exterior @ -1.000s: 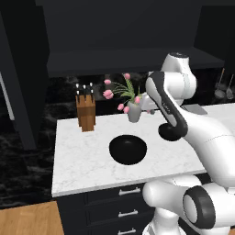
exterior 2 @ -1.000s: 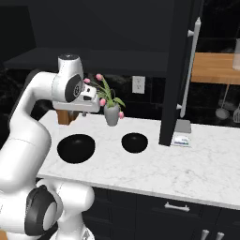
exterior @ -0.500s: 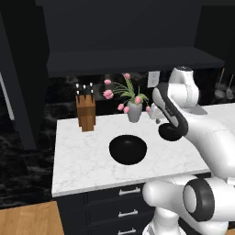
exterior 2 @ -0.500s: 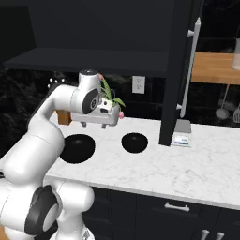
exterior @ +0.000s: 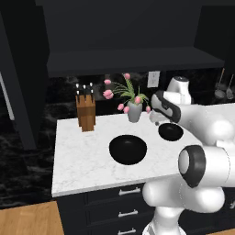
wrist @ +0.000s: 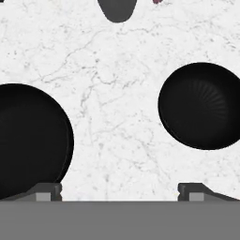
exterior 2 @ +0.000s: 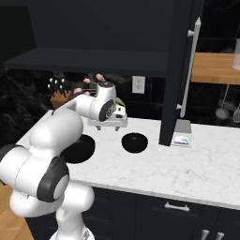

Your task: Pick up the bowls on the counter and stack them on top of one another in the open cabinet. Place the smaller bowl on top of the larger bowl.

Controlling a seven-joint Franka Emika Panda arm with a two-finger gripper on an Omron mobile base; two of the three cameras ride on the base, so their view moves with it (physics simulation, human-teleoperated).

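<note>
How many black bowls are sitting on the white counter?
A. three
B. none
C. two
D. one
C: a big bowl and a small bowl sit apart on the counter, and the open hand hovers above the bare stone between them.

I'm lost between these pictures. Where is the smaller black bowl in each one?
Left base view: smaller bowl right of centre, partly behind the arm.
Right base view: at centre, on the counter.
Hand view: at the right.
Shared landmark: the grey vase, just beyond both bowls.
</note>
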